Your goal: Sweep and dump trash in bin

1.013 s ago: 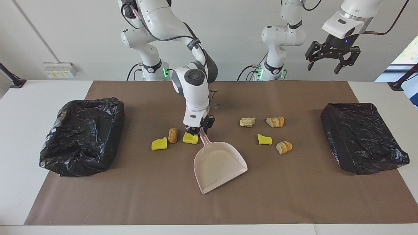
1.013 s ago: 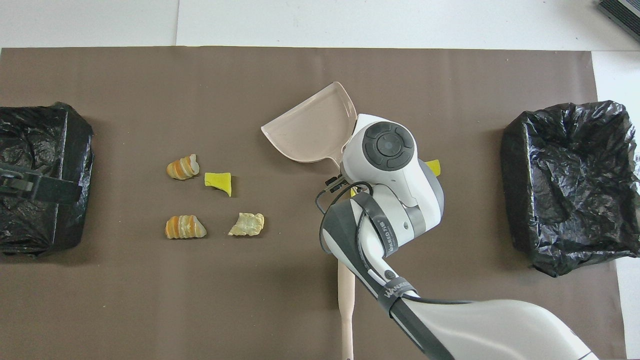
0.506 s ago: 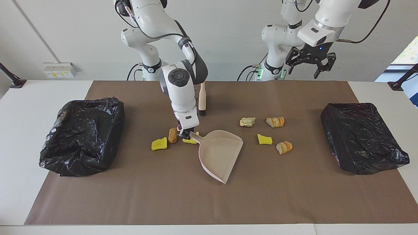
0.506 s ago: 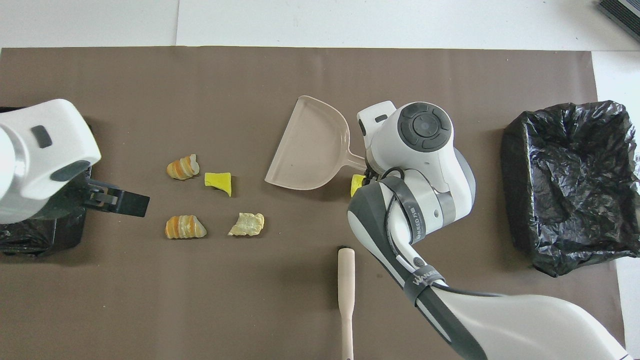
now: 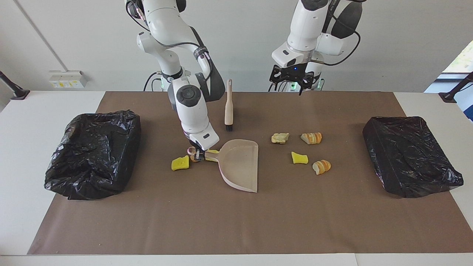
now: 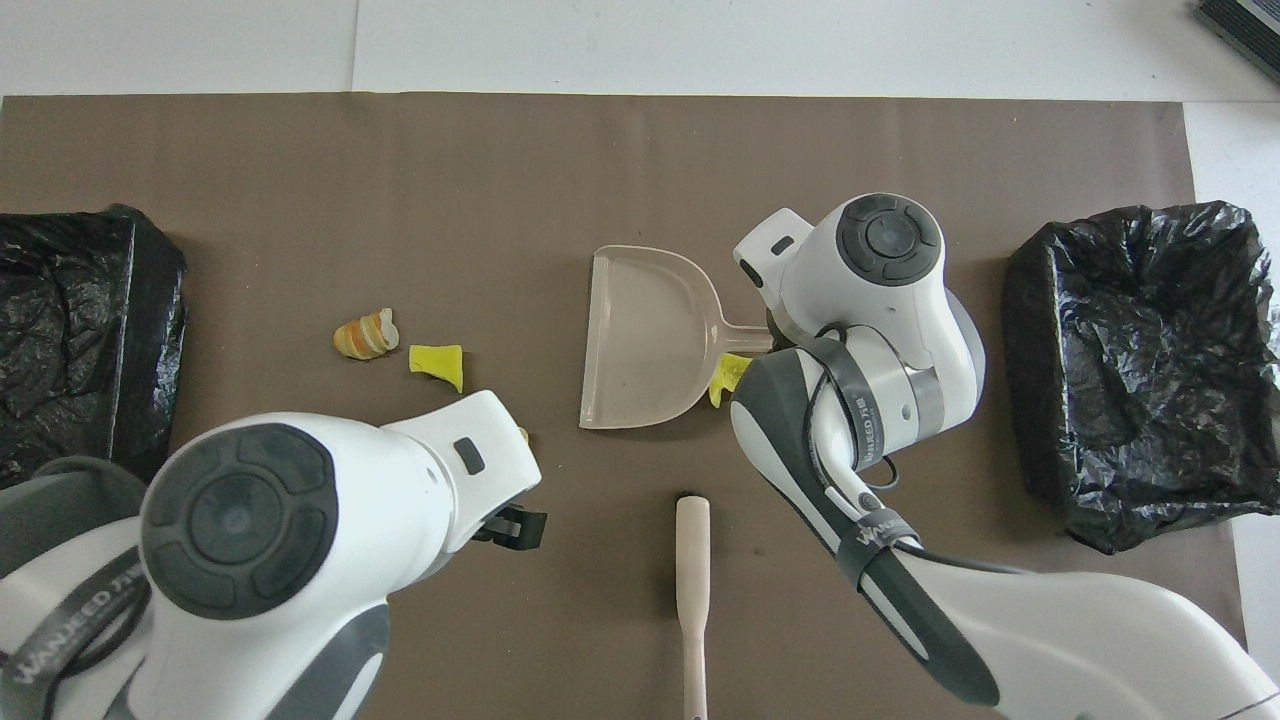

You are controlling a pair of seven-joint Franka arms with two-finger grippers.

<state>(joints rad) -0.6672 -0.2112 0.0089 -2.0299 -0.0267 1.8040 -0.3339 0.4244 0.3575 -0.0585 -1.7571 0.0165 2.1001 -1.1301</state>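
right gripper (image 5: 197, 155) clamps dustpan (image 5: 238, 166) handle; left gripper (image 5: 291, 82) spread.

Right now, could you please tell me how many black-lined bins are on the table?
2. The first bin sits at the right arm's end, the second bin at the left arm's end; both are in full view.

Mat (image 5: 236, 221) was plain brown on a white table (image 5: 44, 107). Dustpan (image 5: 240, 166) and brush handle (image 5: 229, 103) were beige; the bristles (image 5: 229, 128) black. Both bin liners (image 5: 92, 151) (image 5: 410, 155) were glossy black. Sponge wedges (image 5: 180, 163) (image 5: 299, 157) were yellow. Bread chunks (image 5: 311, 137) (image 5: 321, 166) were orange-and-white striped. One lump (image 5: 280, 138) was pale greenish. Arms (image 5: 192, 111) were white with dark grey joints.
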